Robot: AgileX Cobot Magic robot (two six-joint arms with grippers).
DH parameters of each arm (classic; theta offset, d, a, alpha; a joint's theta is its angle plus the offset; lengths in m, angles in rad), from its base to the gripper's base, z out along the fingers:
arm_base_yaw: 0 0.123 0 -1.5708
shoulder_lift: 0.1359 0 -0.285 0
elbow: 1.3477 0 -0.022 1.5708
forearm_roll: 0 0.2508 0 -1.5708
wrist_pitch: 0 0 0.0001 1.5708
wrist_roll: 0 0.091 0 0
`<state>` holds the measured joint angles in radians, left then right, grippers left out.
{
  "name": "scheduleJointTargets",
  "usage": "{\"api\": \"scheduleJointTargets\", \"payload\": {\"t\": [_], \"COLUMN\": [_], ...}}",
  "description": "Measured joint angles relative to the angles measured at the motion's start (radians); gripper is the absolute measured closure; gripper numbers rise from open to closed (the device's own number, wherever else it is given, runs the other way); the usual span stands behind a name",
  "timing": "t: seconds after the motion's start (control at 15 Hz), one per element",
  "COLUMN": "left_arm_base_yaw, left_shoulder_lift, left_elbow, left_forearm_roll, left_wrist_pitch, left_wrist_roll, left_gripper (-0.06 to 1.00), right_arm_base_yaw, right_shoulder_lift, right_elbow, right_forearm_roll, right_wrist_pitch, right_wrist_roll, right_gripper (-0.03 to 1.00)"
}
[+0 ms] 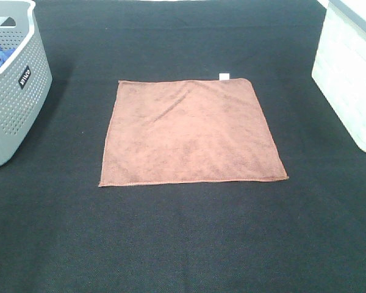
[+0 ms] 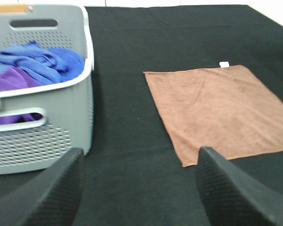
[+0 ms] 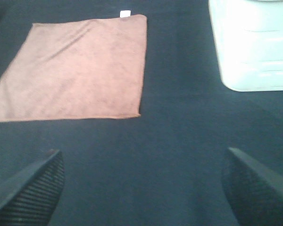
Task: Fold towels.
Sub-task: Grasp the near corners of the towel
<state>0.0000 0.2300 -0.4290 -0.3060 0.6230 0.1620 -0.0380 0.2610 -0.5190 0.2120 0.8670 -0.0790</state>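
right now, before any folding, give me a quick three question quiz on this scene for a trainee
1. True or false: the reddish-brown towel is already folded in half.
2. Pick one: in the exterior high view, the towel's white tag sits on A) the near edge, B) the far edge, close to the right corner, C) the left edge.
3. Short answer: what lies inside the grey basket?

Key
1. False: it lies flat and unfolded in a single layer.
2. B.
3. A blue cloth and a purple cloth.
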Motion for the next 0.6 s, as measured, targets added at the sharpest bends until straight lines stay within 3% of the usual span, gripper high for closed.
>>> {"api": "scheduleJointTargets", "payload": {"t": [0.2, 0.33, 0.53, 0.6], "left_arm_base_yaw": [0.000, 0.000, 0.000, 0.000], "left_shoulder_lift": [0.180, 0.347, 0.591, 0.591], "left_elbow": [0.006, 0.006, 0.006, 0.006], "left_forearm_roll": [-0.112, -0.248, -0.448, -0.448], "left_wrist_pitch": [-0.062, -0.065, -0.070, -0.070], "left_wrist_roll": [-0.004, 0.001, 0.149, 0.149], "left_gripper": [0.30, 0.30, 0.30, 0.30], "right_arm_base_yaw": [0.000, 0.000, 0.000, 0.000], "right_shoulder_lift": [0.208, 0.390, 0.646, 0.646], "right_elbow": [-0.002, -0.002, -0.008, -0.008], "right_forearm_roll": [0.081, 0.126, 0.282, 0.282], "right_wrist_pitch": [-0.052, -0.098, -0.161, -0.161], "right_wrist_roll": [0.021, 0.002, -0.153, -0.153], "right_gripper": [0.12, 0.13, 0.15, 0.15]}}
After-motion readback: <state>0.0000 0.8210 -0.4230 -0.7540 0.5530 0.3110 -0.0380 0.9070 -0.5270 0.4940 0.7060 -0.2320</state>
